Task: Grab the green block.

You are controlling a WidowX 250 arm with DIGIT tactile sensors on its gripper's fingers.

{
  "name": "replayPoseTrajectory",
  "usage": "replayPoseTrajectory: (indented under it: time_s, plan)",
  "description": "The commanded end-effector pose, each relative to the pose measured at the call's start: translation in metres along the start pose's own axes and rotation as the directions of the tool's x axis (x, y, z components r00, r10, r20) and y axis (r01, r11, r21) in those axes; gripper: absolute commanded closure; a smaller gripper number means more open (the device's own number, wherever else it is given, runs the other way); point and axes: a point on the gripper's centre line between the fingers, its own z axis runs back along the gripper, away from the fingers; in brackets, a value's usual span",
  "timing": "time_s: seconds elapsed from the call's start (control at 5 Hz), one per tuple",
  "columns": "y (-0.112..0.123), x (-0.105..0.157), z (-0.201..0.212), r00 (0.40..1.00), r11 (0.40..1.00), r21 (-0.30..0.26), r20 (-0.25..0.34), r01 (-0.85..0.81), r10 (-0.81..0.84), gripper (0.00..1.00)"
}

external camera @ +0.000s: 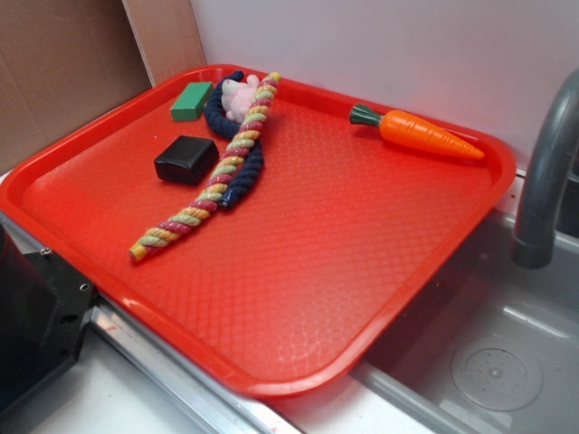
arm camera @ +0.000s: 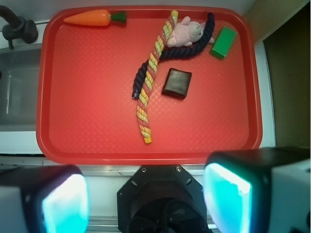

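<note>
Where the red tray [external camera: 298, 298] spans a grey sink [external camera: 488, 362], the green block [external camera: 191, 100] lies flat in its far corner

While the exterior view adds the grey faucet [external camera: 547, 172] and a cardboard wall [external camera: 63, 72], the wrist view alone shows the hand [arm camera: 146, 204] – pads [arm camera: 65, 206] wide apart, holding nothing, partly cut off – hanging over the near rim, well apart from the block [arm camera: 223, 42]; black block [arm camera: 177, 82], twisted ropes [arm camera: 150, 82], pink toy [arm camera: 185, 33] and carrot [arm camera: 92, 17] share the tray

Black octagonal robot base [arm camera: 163, 201] with screws, two tool fingers [arm camera: 233, 201] with glowing teal pads
</note>
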Motion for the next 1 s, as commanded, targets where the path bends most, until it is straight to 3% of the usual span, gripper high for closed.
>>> replayPoseTrajectory:
  time_s: [0.0, 0.2, 0.4, 0.6, 0.8]
  plan:
    - [0.0, 0.0, 0.0, 1.0, 1.0, 0.0, 0.0, 0.0, 0.0, 0.0]
    - [0.032, 0.003, -0.034, 0.987, 0.987, 0.037, 0.03, -0.159, 0.158, 0.0]
    - [0.074, 0.023, -0.056, 0.946, 0.942, 0.085, 0.046, -0.324, 0.321, 0.0]
    - [0.11, 0.049, -0.08, 0.918, 0.919, 0.076, 0.116, -0.388, 0.378, 0.0]
    - [0.133, 0.076, -0.115, 0.874, 0.893, -0.021, 0.198, -0.449, 0.444, 0.0]
